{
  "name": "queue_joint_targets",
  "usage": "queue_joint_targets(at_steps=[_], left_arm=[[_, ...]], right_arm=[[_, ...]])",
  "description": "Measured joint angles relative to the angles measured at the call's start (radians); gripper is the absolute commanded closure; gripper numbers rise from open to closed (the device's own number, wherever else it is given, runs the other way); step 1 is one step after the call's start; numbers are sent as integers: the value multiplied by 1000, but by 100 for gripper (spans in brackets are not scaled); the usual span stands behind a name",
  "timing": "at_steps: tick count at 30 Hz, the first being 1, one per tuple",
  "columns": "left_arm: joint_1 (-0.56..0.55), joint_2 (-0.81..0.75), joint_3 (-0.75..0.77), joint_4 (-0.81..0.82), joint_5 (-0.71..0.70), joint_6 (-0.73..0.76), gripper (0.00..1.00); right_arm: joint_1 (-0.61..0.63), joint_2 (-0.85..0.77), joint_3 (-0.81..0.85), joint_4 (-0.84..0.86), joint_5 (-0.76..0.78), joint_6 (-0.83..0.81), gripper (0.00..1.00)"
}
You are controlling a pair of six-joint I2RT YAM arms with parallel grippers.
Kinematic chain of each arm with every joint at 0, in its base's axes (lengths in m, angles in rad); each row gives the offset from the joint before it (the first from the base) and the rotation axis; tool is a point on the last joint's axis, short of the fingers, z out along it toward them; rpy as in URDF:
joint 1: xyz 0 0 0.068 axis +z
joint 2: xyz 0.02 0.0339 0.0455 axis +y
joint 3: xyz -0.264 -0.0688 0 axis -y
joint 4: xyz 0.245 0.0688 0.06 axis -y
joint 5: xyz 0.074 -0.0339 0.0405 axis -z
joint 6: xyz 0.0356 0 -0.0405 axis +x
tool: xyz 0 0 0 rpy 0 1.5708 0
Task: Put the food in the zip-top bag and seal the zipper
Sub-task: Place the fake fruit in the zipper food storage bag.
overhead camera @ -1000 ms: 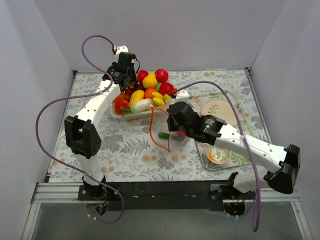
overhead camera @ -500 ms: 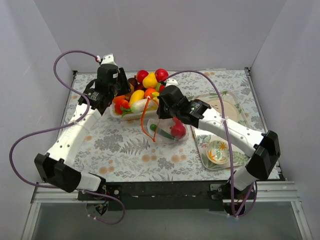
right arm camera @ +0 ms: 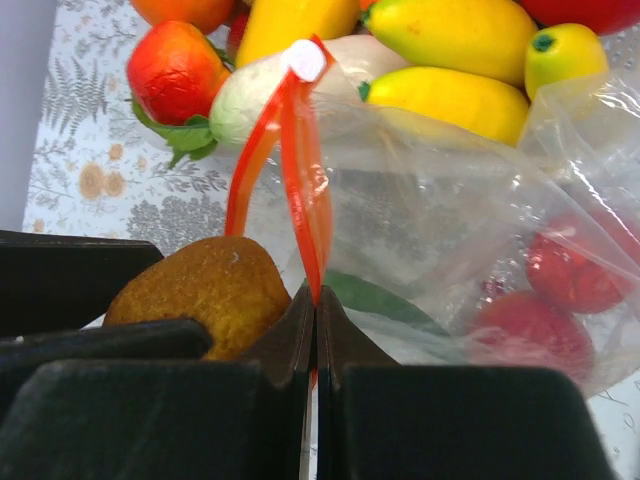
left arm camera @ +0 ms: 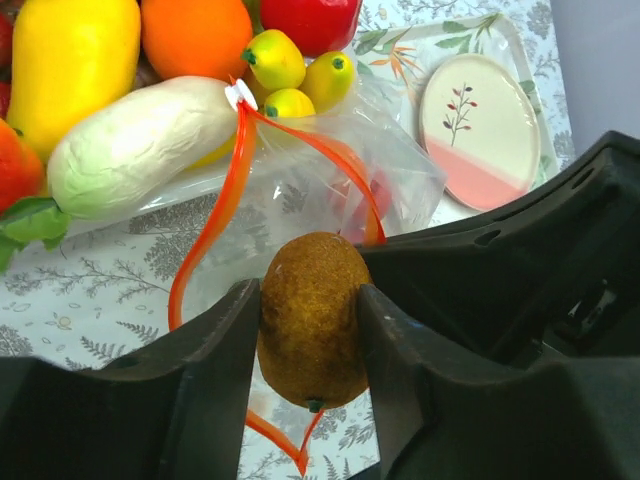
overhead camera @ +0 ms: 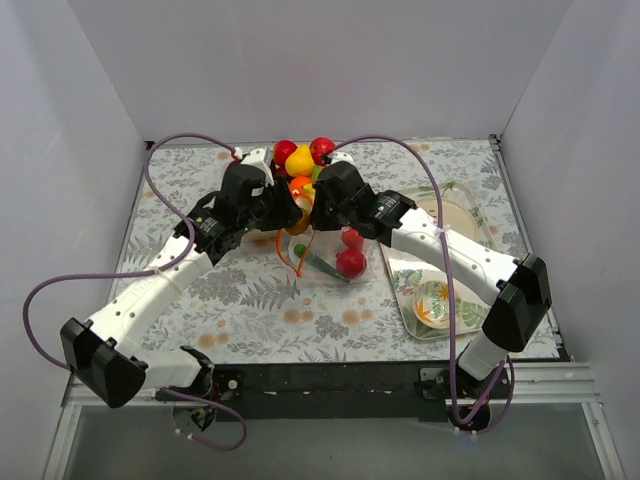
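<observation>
My left gripper (left arm camera: 310,330) is shut on a brown, rough-skinned oval toy fruit (left arm camera: 312,318) and holds it over the open mouth of the clear zip-top bag (left arm camera: 330,180). My right gripper (right arm camera: 315,310) is shut on the bag's red-orange zipper strip (right arm camera: 300,170) and holds the mouth up. The brown fruit also shows in the right wrist view (right arm camera: 200,290), left of the strip. Red food (right arm camera: 540,300) and a green piece (right arm camera: 380,300) lie inside the bag. In the top view both grippers meet at the bag (overhead camera: 335,255).
A white basket piled with toy food stands behind the bag: a white radish (left arm camera: 140,150), a yellow fruit (left arm camera: 70,60), an orange (left arm camera: 195,35). A tray (overhead camera: 400,290) at the right holds a pink-and-cream plate (left arm camera: 478,130) and a small bowl (overhead camera: 437,303).
My left arm has swung right from the basket to the bag, carrying the brown fruit. My right gripper moved back toward the basket with the strip, keeping the bag's mouth at about the same height.
</observation>
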State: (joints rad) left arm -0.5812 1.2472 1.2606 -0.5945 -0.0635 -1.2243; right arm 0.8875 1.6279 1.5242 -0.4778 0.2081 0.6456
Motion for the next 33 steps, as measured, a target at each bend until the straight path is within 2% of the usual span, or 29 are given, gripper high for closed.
queue_joint_targets(at_steps=[1,2,3,6,12,20,27,33], left_arm=[[-18,10,-3,5,-5,-9,44],[-27,18,-5,8,-7,-12,31],[-31,25,-8,12,-6,-17,26],[-35,37,-11,27,1,-38,19],[-37,36,34,48,53,-48,18],[-38,37,193,71,128,-49,16],[-38,37,305,53,130,-47,14],[-38,42,345,46,126,-43,14]], right_arm=[[0,0,0,-8,10,0,99],[0,-2,-1,-15,11,2,99],[-2,-5,-4,-14,17,5,99],[-4,-43,-27,-11,23,11,99],[-3,-194,-116,-3,29,40,99],[-16,-404,-230,-20,13,110,99],[-26,-578,-249,-72,15,199,99],[-27,-719,-358,-4,-39,301,99]])
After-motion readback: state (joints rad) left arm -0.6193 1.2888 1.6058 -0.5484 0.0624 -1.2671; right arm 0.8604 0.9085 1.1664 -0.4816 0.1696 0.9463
